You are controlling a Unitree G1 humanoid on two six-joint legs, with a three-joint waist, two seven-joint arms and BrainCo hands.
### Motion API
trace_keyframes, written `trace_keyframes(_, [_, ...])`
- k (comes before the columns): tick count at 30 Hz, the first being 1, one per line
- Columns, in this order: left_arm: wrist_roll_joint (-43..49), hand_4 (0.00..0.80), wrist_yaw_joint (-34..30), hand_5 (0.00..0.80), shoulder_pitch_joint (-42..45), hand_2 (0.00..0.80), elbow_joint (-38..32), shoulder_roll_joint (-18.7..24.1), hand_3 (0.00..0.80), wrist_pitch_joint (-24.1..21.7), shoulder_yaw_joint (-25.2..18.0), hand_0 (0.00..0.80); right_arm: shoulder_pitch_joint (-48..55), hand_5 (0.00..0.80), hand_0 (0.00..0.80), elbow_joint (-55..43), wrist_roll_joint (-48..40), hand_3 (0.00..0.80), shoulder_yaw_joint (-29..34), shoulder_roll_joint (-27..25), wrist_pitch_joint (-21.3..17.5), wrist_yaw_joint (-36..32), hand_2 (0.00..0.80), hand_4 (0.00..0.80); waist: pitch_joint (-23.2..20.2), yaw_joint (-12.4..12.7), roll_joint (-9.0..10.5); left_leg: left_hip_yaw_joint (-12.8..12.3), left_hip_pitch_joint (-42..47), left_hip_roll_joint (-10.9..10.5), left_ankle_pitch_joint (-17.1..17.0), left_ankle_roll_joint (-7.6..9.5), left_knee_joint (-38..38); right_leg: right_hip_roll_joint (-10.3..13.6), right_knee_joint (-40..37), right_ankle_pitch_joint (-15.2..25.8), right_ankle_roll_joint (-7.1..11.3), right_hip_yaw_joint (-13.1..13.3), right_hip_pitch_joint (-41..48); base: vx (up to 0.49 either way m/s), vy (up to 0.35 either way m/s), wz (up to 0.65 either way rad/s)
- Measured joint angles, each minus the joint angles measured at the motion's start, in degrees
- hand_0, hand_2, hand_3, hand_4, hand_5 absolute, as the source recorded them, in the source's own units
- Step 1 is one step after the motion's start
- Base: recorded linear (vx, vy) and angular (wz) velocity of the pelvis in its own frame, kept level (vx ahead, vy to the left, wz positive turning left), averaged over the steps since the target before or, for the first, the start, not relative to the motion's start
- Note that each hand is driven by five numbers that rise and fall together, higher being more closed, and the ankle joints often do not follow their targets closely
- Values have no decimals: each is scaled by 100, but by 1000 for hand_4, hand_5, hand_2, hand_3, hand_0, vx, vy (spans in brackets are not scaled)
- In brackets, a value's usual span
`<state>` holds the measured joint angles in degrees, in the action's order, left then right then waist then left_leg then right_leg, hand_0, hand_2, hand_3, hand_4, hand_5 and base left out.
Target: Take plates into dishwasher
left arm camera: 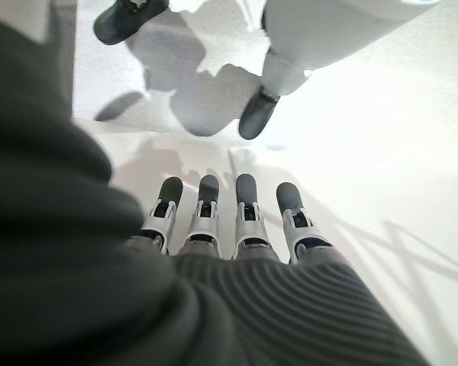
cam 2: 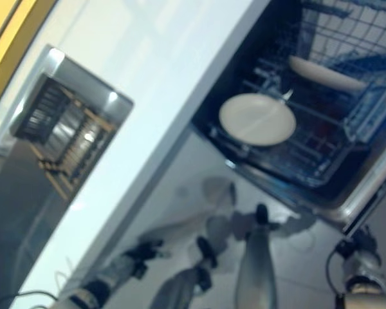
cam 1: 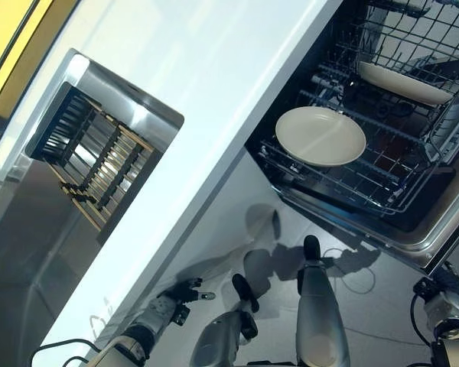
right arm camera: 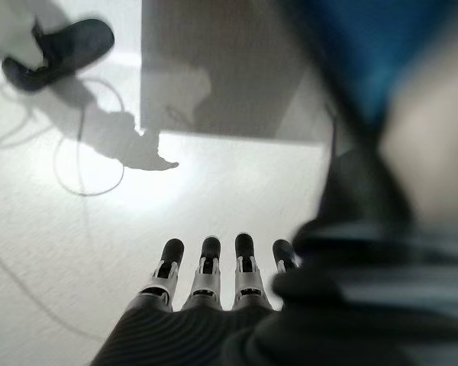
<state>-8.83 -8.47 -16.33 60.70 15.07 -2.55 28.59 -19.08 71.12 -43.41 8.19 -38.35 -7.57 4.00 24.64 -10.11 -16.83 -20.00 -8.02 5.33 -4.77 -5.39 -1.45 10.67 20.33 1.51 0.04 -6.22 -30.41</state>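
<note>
Left hand (left arm camera: 229, 221): hung low at the lower left of the head view, fingers straight and side by side over pale floor, holding nothing.
Right hand (right arm camera: 214, 274): down at the lower right corner, fingers straight in a row, empty too.
Floor (cam 1: 214, 229): pale grey, glossy, lower centre.
Counter (cam 1: 214, 76): white band ran diagonally from lower left to top centre.
Sink (cam 1: 99, 145): steel, left of frame, a dark slatted rack inside.
Dishwasher rack (cam 1: 390, 183): wire, pulled out at upper right.
Round plate (cam 1: 320, 135): cream, lay flat in the rack's near part.
Second plate (cam 1: 402, 82): further back, tilted.
Writing: none readable.
</note>
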Motion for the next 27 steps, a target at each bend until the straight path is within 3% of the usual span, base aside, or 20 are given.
trace_keyframes(6, [-115, 0, -42, 0, -85, 0, -48, 14, 0, -46, 1, 0, -142, 0, 0, -147, 212, 0, -325, -37, -247, -330, 0, 0, -2, -11, -2, 4, -12, 1, 4, -4, -61, -5, -6, 3, -2, -91, -143, -28, 25, -19])
trace_keyframes(16, [-139, 0, -59, 0, -183, 0, -22, -5, 0, -49, -23, 0, -256, 0, 0, -495, 574, 0, -697, -90, -257, -720, 0, 0, -1, -33, -1, -11, 93, 92, 3, -4, -213, -74, -208, 33, 20, -362, -68, 12, 23, -16])
trace_keyframes(27, [-81, 0, -122, 0, -256, 0, -33, -84, 0, -48, 1, 0, -318, 0, 0, -450, 248, 0, -404, -63, 423, -204, 0, 0, 1, -25, 2, -8, 346, 220, 9, -11, -300, -236, -620, 111, 131, -385, 422, 29, -3, 4])
